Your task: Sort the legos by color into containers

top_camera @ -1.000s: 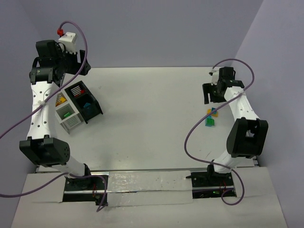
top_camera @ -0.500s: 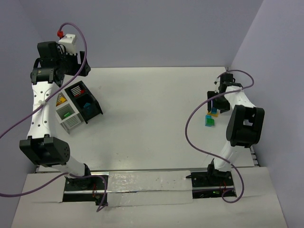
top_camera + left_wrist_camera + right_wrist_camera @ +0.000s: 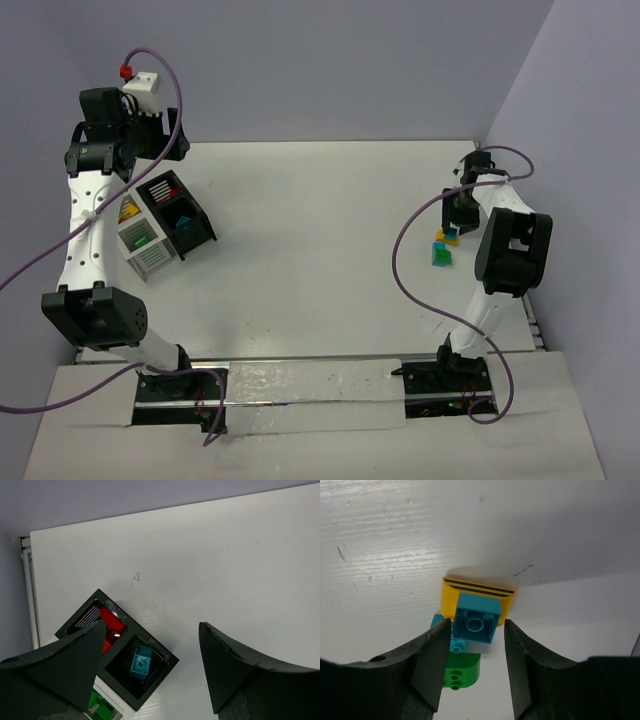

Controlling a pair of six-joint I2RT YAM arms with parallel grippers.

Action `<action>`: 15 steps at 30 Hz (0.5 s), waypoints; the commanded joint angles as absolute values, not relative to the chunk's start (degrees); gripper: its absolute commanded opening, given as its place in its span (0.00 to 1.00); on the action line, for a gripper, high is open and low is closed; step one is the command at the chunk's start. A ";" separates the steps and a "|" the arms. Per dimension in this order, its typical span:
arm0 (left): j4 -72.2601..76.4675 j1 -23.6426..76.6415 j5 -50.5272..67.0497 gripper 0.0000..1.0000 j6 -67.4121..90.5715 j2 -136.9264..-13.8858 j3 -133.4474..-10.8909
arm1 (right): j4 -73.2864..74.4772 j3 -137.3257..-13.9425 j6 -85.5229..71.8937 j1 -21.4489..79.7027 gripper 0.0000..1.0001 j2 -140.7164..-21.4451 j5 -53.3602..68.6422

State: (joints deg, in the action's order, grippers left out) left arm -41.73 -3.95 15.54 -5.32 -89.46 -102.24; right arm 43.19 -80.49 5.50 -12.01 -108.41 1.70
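Note:
My right gripper (image 3: 461,212) is down at a small pile of legos at the right of the table. In the right wrist view it (image 3: 476,626) is open, with its jaws on either side of an upside-down teal brick (image 3: 476,622). The left finger (image 3: 432,655) touches the brick and a thin gap remains at the right finger. The teal brick leans on a yellow brick (image 3: 454,596), with a green brick (image 3: 462,672) below. The containers (image 3: 150,255) stand at the far left. My left gripper (image 3: 152,625) is open and empty, high above them.
In the left wrist view the black bin (image 3: 167,656) holds a teal brick (image 3: 141,661), its neighbour holds red bricks (image 3: 112,624), and a white bin holds green ones (image 3: 99,709). The right wall is close behind the lego pile. A purple cable loops beside each arm.
My right arm has swung its wrist in and lowered the gripper onto the lego pile, so the jaws now straddle the teal brick. The left arm has not moved.

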 commanded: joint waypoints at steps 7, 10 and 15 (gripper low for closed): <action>-41.91 -3.88 14.78 0.85 -5.27 -90.63 -103.72 | 44.02 -79.67 4.94 -12.22 0.50 -108.19 1.94; -41.84 -3.88 14.95 0.85 -5.19 -90.89 -103.81 | 44.11 -80.16 4.92 -12.22 0.54 -108.47 1.74; -42.06 -3.87 15.17 0.85 -5.32 -91.05 -104.06 | 44.12 -80.68 5.10 -12.22 0.47 -108.59 2.29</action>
State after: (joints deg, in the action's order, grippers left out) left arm -41.87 -3.95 15.16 -5.32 -90.96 -102.24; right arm 43.60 -79.92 5.37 -12.01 -108.53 2.16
